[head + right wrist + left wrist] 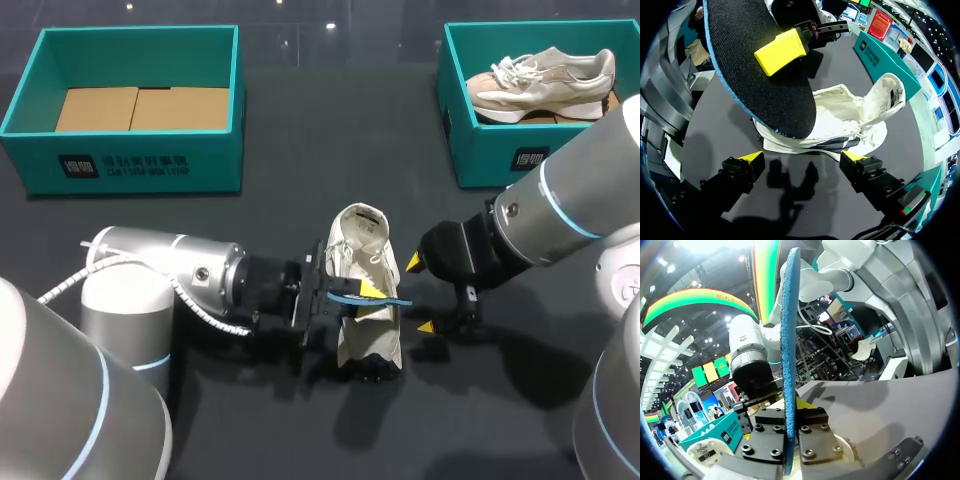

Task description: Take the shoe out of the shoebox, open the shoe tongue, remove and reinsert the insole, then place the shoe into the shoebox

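the white shoe lies on the dark table near the middle, between the two arms and out of both boxes. from the head view the left pincer is over the shoe with the blue insole in it, seen only as a thin strip across the shoe. the left wrist view shows that grip close up: the insole stands edge-on between the left pincer fingers, clamped from both sides, and the shoe hardly shows there.

the right wrist view gives what neither of the others does: the insole's broad dark face with its blue edge, one yellow fingertip of the left pincer pressed on it, and behind it the shoe with its mouth spread wide. the right pincer stands wide apart with nothing in it, just short of the shoe. in the head view the right pincer is just beside the shoe's right flank.

the head view takes in the far edge: the left shoebox, lined with cardboard, and the right shoebox, holding a second shoe.
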Motion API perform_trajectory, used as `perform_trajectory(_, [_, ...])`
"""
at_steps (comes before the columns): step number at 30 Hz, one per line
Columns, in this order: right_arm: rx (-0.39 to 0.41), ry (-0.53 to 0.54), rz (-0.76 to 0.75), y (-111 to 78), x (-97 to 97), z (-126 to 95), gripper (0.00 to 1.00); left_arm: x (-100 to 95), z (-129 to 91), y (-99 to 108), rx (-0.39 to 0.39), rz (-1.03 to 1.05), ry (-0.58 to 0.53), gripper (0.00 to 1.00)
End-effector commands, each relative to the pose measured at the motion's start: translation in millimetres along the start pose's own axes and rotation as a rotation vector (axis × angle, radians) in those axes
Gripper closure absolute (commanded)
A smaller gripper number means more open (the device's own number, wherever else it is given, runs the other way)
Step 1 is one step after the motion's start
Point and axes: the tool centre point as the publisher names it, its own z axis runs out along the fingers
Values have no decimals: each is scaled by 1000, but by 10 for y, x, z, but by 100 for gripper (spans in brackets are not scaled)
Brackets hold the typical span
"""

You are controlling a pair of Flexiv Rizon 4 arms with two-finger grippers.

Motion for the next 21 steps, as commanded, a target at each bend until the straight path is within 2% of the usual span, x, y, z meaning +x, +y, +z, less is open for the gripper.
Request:
perform_trajectory(1, [1,-3,0,1,16,4,0,-11,33,111,19,-13,4,100])
perform_trajectory(7, [1,-3,0,1,16,4,0,-23,12,161,19,-32,-12,100])
perform_trajectory(21, [1,-3,0,1,16,4,0,-2,-66,72,5,-26,-43,100])
